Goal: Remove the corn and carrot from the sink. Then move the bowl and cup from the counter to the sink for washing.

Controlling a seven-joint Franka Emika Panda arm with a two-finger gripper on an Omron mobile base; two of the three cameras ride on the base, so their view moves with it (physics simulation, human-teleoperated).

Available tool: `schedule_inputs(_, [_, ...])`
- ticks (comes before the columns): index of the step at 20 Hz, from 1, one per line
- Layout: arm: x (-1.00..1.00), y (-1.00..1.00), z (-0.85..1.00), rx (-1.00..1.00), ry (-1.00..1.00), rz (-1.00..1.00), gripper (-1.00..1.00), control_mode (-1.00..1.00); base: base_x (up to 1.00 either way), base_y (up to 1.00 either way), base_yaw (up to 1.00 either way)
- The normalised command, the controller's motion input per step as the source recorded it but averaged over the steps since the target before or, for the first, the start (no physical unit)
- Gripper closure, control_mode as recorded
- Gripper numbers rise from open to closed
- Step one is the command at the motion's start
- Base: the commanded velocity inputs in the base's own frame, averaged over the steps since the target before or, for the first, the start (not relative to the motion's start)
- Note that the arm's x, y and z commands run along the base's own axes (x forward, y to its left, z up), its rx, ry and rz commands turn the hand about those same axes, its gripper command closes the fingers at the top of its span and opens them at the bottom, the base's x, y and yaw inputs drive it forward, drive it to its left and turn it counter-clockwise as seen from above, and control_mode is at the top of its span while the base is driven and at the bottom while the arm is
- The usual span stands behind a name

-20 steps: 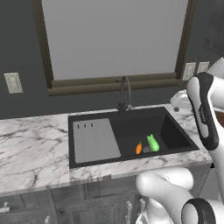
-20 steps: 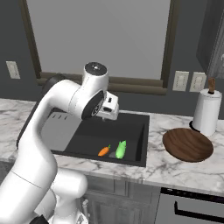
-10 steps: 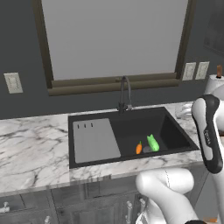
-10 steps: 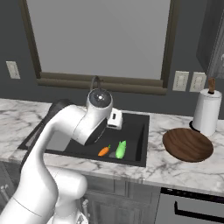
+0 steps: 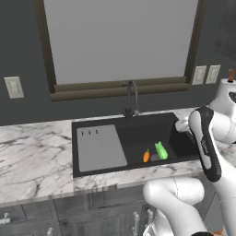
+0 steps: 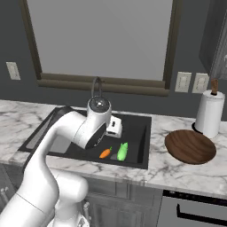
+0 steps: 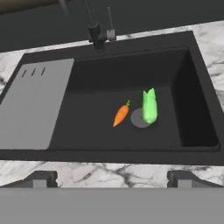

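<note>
The bright green corn (image 7: 149, 107) lies over the round drain in the black sink (image 7: 87, 96), with the small orange carrot (image 7: 120, 115) just to its left. Both also show in the base views: corn (image 5: 161, 150) (image 6: 122, 151), carrot (image 5: 146, 156) (image 6: 105, 153). My gripper (image 7: 112, 180) hangs above the sink's front rim, open, its tips wide apart with nothing between them; the white hand (image 6: 114, 127) is above the basin (image 6: 138, 133). The dark wooden bowl (image 6: 190, 146) rests on the marble counter (image 6: 177, 173) right of the sink. The cup is out of view.
A dark curved faucet (image 5: 131, 99) (image 7: 98, 35) stands behind the basin. The grey drainboard panel (image 5: 100, 147) (image 7: 33, 105) covers the sink's left part. A paper towel roll (image 6: 208, 113) stands behind the bowl. My own arm (image 5: 205, 147) rises at the sink's right edge.
The arm has folded downward and the hand has dropped closer to the sink. Corn, carrot and bowl have stayed in place. The gripper stays open.
</note>
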Motion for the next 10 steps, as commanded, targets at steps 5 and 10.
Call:
schedule_inputs(5, [0.30, 0.00, -0.23, -0.03, 0.36, 0.00, -1.00, -1.00, 0.00, 0.00, 0.00])
schedule_inputs(10, [0.25, -0.05, -0.32, 0.00, 0.24, 0.00, -1.00, -1.00, 0.00, 0.00, 0.00])
